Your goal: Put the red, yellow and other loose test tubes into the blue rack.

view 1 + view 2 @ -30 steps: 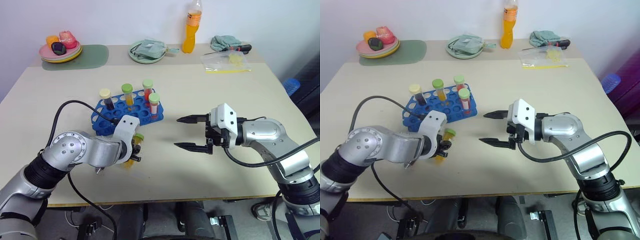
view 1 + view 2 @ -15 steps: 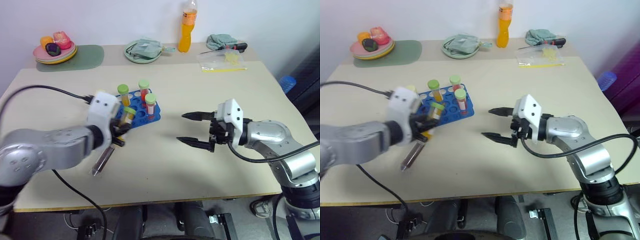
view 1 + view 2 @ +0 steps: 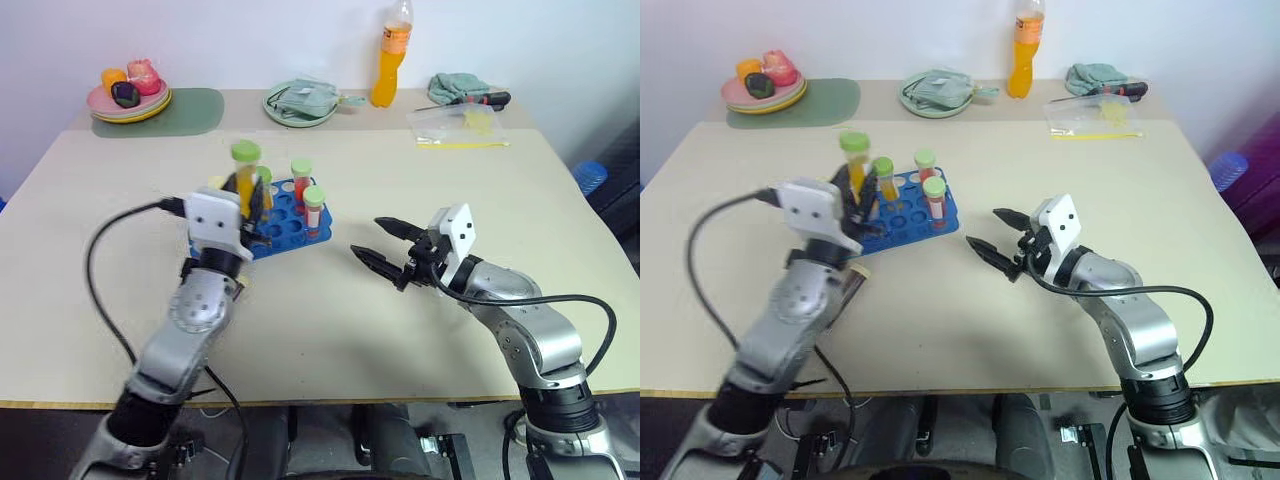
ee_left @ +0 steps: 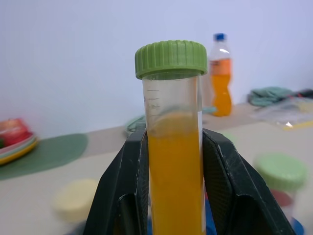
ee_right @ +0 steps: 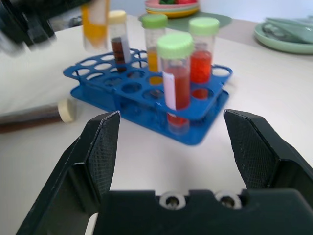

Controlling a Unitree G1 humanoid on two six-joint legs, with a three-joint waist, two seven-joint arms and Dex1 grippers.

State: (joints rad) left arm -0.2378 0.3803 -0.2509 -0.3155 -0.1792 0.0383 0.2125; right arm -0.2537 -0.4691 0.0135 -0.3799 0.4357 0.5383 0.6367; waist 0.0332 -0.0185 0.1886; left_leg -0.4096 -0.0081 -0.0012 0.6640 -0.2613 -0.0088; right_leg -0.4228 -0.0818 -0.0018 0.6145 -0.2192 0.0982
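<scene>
**Inspector:** Above the near-left corner of the bright blue plastic rack with rows of round holes (image 3: 262, 222), the left gripper (image 3: 247, 190) has its jaws clamped on a clear plastic tube of yellow liquid with a green screw cap (image 4: 171, 147), held upright. Four capped tubes stand in the rack. A dark brown tube with a pale-yellow cap (image 3: 846, 286) lies loose on the beige desk (image 3: 400, 330), just beside the rack's near edge.

**Operator:** And the right gripper (image 3: 382, 247)?

**Inspector:** Jaws apart, holding nothing, well clear to the rack's right.

**Operator:** Advice for the insertion?

**Inspector:** My judgement: keep the tube vertical, centre its tip over an empty hole away from the standing tubes, lower straight down, and release only once it is seated. A tilted entry risks catching the rim or shoving the rack.
</scene>
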